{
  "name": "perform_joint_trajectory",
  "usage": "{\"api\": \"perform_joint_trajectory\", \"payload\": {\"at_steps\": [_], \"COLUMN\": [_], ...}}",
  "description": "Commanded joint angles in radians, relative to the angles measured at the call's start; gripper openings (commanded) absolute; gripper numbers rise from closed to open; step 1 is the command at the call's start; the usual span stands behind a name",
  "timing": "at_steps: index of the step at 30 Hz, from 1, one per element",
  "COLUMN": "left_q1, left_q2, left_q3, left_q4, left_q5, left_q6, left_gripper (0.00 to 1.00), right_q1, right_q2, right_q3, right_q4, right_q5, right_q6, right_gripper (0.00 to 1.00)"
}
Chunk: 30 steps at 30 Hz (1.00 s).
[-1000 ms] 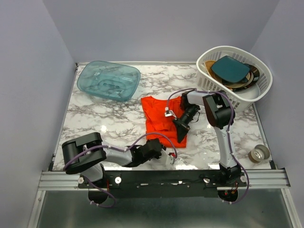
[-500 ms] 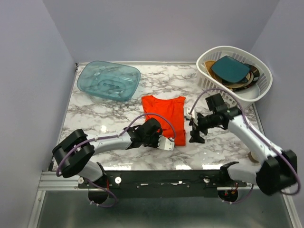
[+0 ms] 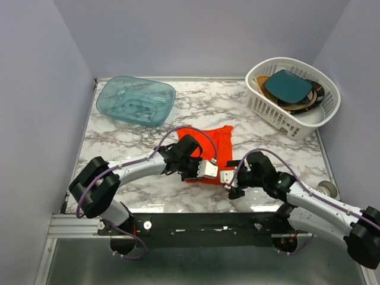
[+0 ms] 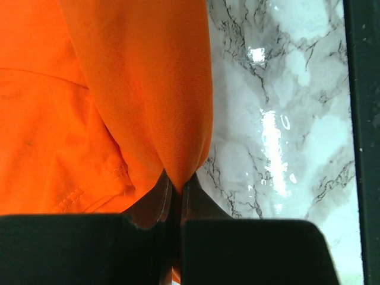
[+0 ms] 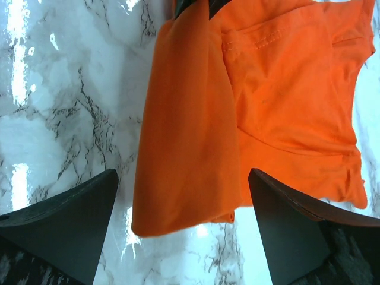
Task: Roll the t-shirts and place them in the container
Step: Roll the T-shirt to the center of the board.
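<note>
Left claw (image 4: 176, 184) was clamped on a folded edge of the plain bright red-orange short-sleeved t-shirt (image 3: 221, 141). Its two fingers were pressed together with the thin cloth pinched between them, and a lifted flap of fabric ran up from the pinch. Just to its right, the right claw (image 5: 183, 178) stood with its fingers wide apart over the shirt's near edge, gripping nothing. The shirt lay partly folded near the middle of the white marble-patterned bench (image 3: 136, 148), with its near part hidden under the left arm in the overhead view. A translucent teal plastic tub (image 3: 135, 101) sat at the far left, well apart from the shirt. A white slotted plastic basket (image 3: 294, 122) holding dishes sat at the far right corner.
</note>
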Motion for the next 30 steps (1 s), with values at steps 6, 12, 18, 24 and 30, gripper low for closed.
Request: {"api": "perform_joint_trajectory", "payload": {"at_steps": [6, 12, 18, 24, 30], "left_q1": [0.037, 0.083, 0.127, 0.151, 0.170], "left_q2": [0.028, 0.045, 0.065, 0.077, 0.119], "left_q3": [0.056, 0.076, 0.104, 0.120, 0.215], "left_q4": [-0.045, -0.062, -0.109, -0.160, -0.405], "left_q5": [0.154, 0.197, 0.260, 0.292, 0.365], "left_q6": [-0.063, -0.064, -0.043, -0.005, 0.108], "left_gripper": [0.00, 0.00, 0.00, 0.00, 0.05], "right_q1": [0.086, 0.099, 0.106, 0.105, 0.025], "right_q2": [0.148, 0.207, 0.231, 0.234, 0.231], "right_q3": [-0.023, -0.033, -0.055, -0.040, 0.109], "right_q4": [0.151, 0.219, 0.288, 0.274, -0.084], "right_q5": [0.055, 0.132, 0.182, 0.195, -0.042], "right_q6": [-0.003, 0.010, 0.032, 0.099, 0.167], "right_gripper": [1.00, 0.93, 0.78, 0.45, 0.20]}}
